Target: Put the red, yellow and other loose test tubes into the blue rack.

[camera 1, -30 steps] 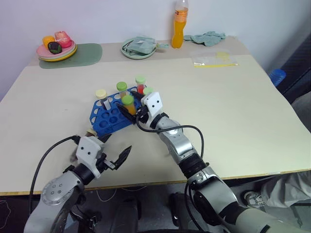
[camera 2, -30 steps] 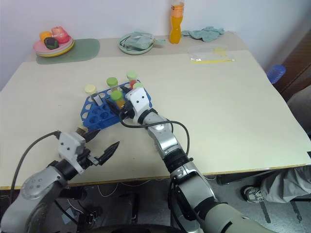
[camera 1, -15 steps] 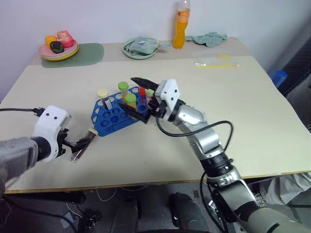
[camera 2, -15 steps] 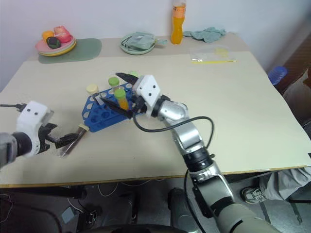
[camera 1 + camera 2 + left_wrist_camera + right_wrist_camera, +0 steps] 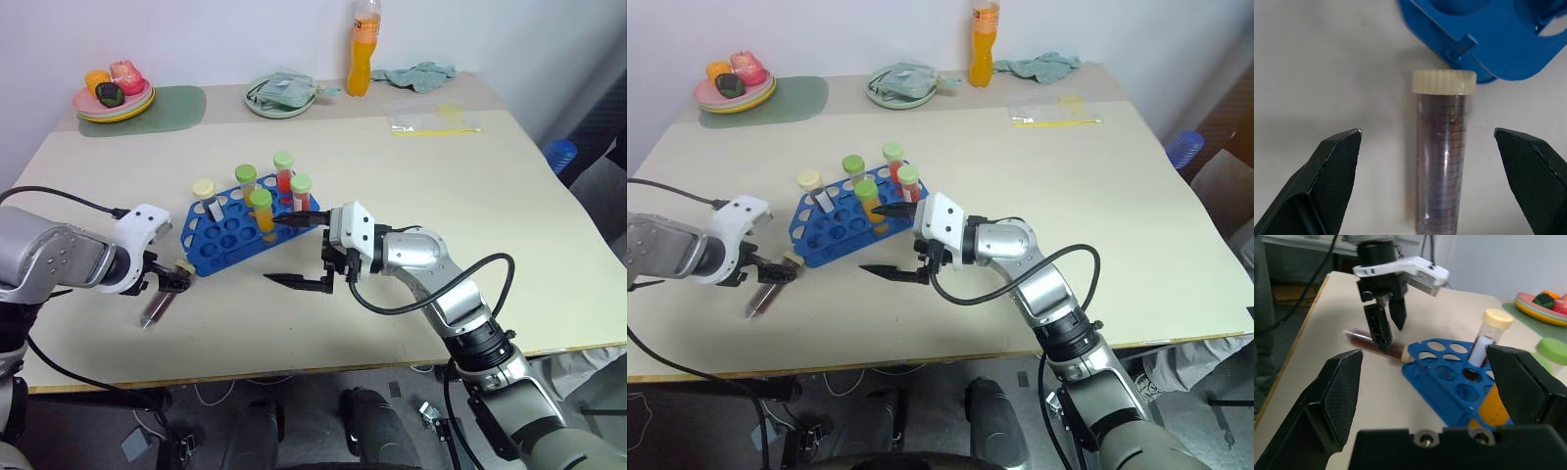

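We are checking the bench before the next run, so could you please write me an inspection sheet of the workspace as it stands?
Surface: beige table, in good order.
Job's things: blue rack holds five capped tubes upright; one purple tube with a cream cap lies flat beside the rack's corner.
Clutter: orange bottle, green plate with a cloth, plate of toy food on a green mat, crumpled cloth and clear bag at the far edge.
Grippers: left gripper open, straddling the purple tube; right gripper open, empty, beside the rack.
Cables: black leads along both arms.
Surroundings: white wall; blue object beyond the table's right edge.
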You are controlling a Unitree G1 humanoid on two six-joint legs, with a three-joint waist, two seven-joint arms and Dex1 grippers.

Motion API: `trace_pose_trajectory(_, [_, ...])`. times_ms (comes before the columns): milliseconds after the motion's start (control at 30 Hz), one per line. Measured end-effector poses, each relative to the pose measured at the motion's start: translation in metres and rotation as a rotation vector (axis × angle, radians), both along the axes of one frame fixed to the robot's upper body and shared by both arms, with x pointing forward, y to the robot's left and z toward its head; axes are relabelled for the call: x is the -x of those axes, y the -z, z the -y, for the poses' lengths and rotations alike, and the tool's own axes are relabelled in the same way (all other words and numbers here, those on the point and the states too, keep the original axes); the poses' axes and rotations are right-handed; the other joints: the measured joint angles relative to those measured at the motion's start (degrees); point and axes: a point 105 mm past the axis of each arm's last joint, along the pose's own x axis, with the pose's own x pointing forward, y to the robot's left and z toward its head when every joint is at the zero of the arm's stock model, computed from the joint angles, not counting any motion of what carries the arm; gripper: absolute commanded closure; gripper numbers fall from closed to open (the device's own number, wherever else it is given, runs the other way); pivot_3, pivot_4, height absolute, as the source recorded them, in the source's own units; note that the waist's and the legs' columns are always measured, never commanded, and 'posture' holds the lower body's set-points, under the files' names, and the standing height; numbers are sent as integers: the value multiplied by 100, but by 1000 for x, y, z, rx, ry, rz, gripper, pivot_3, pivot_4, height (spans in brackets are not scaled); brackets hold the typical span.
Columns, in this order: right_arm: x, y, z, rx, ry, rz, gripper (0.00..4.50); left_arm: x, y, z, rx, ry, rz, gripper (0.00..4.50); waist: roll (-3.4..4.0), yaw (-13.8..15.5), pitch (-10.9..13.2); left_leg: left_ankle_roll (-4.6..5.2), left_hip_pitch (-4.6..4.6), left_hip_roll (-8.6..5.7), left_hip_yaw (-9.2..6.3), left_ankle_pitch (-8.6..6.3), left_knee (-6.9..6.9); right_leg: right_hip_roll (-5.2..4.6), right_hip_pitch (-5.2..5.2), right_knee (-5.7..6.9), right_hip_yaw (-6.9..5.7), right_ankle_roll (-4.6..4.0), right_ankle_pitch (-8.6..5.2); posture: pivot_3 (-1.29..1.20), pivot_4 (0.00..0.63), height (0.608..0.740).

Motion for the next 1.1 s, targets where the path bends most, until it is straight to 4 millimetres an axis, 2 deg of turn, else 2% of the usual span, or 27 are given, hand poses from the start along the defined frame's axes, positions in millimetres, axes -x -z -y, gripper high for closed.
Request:
trace_pose_trajectory(100, [1,-1,0,-4,8,2,0,1,10,0,-8,-4,-43,795,0,3,0,0,0,0,-1,0,1,1,0,1,0,0,0,0,150,740])
trace_pose_trajectory(267, [1,3,1,-2,17,-15,0,2,16,-2,-22,-13,-63,3345,-2,5,-1,0,0,0,-1,0,3,0,0,3,0,0,0,0,150,740])
trace_pose_trajectory(300, [1,3,1,-2,18,-13,0,2,16,-3,-21,-13,-65,3694,-2,2,-1,0,0,0,-1,0,3,1,0,3,0,0,0,0,150,740])
trace_pose_trajectory(433, [2,2,2,-2,21,-9,0,11,13,-16,-25,-40,-83,3732,-2,-13,-1,0,0,1,0,0,2,1,-3,5,0,0,0,0,150,740])
trace_pose_trajectory(533, [2,2,2,0,22,-13,0,21,7,-35,-24,-100,-64,3732,-3,-14,0,0,0,1,1,0,1,0,-5,5,1,0,0,0,150,740])
trace_pose_trajectory(633, [3,3,3,0,23,-14,0,15,-9,-58,-33,-165,123,3732,-3,5,0,-1,0,2,0,1,1,-4,-5,5,1,-1,0,0,150,740])
trace_pose_trajectory(700, [4,3,2,-1,23,-17,0,3,-33,-56,10,-136,360,3732,-6,55,0,-7,-7,1,-1,4,4,-11,-3,-2,-4,-1,1,0,150,740])
trace_pose_trajectory(767, [2,6,4,-10,44,-35,0,-2,-64,-37,70,-59,674,3732,-19,96,-3,-8,-7,-1,4,4,5,-25,0,-8,-4,0,1,0,150,740])
trace_pose_trajectory(800, [-1,9,6,-21,67,-54,0,4,-82,-21,99,-10,856,3732,-24,116,-6,-9,-9,0,10,3,2,-29,1,-26,-1,0,4,0,150,740])
trace_pose_trajectory(833, [-6,14,10,-26,99,-76,0,12,-91,-4,138,38,963,3732,-27,144,-8,-9,-8,-2,17,3,4,-38,3,-21,2,1,4,0,150,740])
trace_pose_trajectory(933, [-21,30,24,-45,217,-150,0,30,-90,42,143,141,1130,3732,-32,199,-9,-9,-3,-14,21,3,5,-40,7,-20,8,7,7,0,150,740])
trace_pose_trajectory(1000, [-29,38,29,-54,276,-174,0,25,-81,64,108,138,1198,3732,-35,211,-9,-12,2,-16,14,6,8,-28,15,-16,8,10,11,0,150,740])
trace_pose_trajectory(1100, [-37,48,34,-61,350,-186,0,15,-72,89,144,35,1340,3732,-35,189,-13,-12,12,-12,17,7,12,-20,26,-14,11,8,13,0,150,740])
